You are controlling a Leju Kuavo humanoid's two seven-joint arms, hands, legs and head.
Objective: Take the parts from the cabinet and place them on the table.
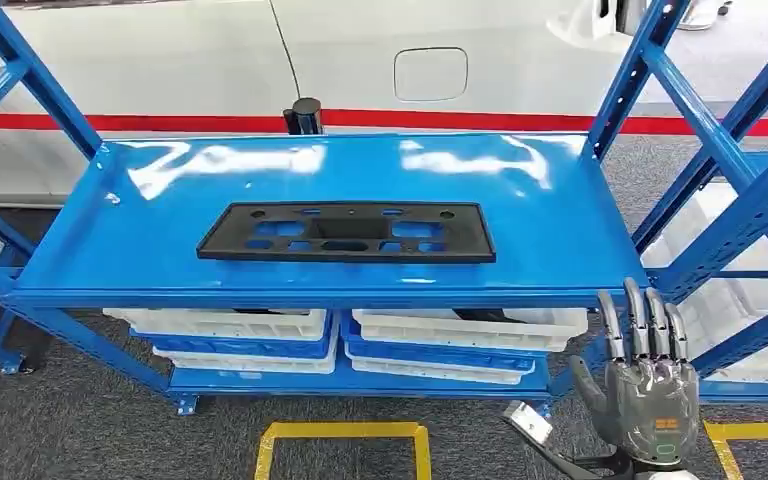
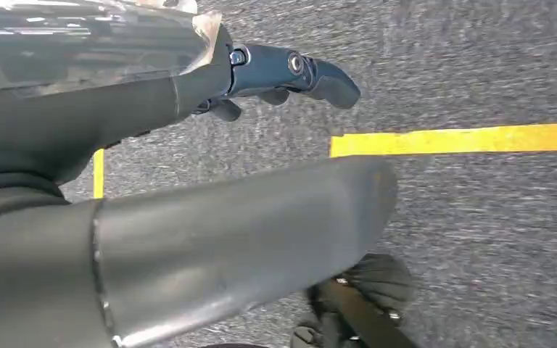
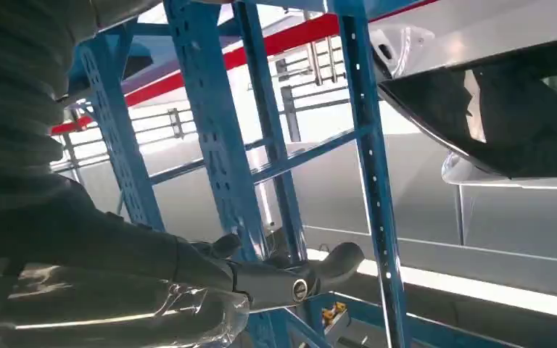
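grey carpet floor (image 1: 80, 420) with yellow tape lines (image 1: 340, 432), white car body (image 1: 380, 60) with red stripe (image 1: 520, 121) behind

White car (image 1: 380, 60) behind; yellow floor tape (image 1: 340, 432); grey carpet (image 1: 80, 430).

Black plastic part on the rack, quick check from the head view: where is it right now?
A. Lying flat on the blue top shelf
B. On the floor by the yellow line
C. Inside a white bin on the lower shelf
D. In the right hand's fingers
A: the black plastic part lies flat on the blue top shelf, apart from the right hand, which holds nothing.
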